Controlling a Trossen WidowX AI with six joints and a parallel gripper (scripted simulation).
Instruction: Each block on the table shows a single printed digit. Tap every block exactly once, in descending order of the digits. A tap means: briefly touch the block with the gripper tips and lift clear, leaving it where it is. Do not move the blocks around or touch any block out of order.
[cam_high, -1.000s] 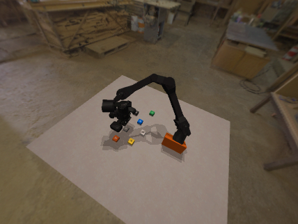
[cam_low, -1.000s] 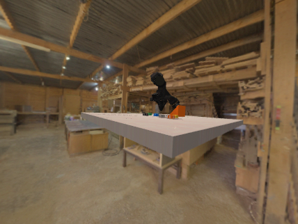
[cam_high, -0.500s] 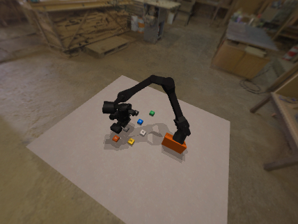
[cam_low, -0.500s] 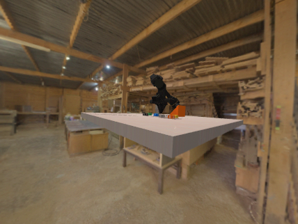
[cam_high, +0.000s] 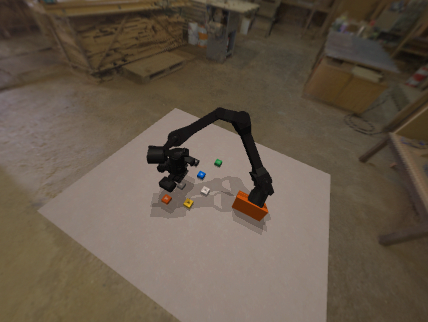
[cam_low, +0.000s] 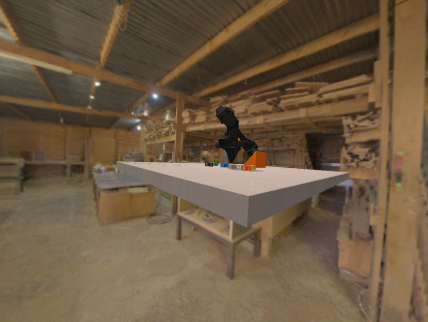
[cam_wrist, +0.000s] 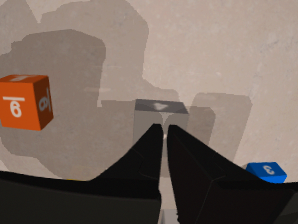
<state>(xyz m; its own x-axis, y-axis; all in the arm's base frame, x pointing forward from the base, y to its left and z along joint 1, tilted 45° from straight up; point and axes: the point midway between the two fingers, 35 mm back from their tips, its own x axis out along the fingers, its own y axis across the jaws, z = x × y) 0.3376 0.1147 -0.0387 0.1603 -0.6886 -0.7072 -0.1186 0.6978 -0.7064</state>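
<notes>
My gripper (cam_high: 180, 179) (cam_low: 231, 159) (cam_wrist: 163, 132) is shut and empty, its tips low over the grey block (cam_high: 181, 185) (cam_wrist: 145, 125); a gap or contact cannot be told. The digit on that block is blurred and partly covered by the fingers. An orange block (cam_high: 166, 199) (cam_wrist: 19, 107) shows a barred 6 or 9. A blue block (cam_high: 201, 175) (cam_wrist: 268, 171) shows a 3. A yellow block (cam_high: 188, 203), a white block (cam_high: 205, 191) and a green block (cam_high: 218, 162) stand apart; their digits are unreadable. A black block (cam_low: 208, 164) is hidden in the top view.
The arm rises from an orange base (cam_high: 250, 206) (cam_low: 258, 160) on the pale table top (cam_high: 240, 265) (cam_low: 190, 177). The orange block is left of the fingers in the wrist view, the blue one right. The arm's shadow falls over the grey and orange blocks.
</notes>
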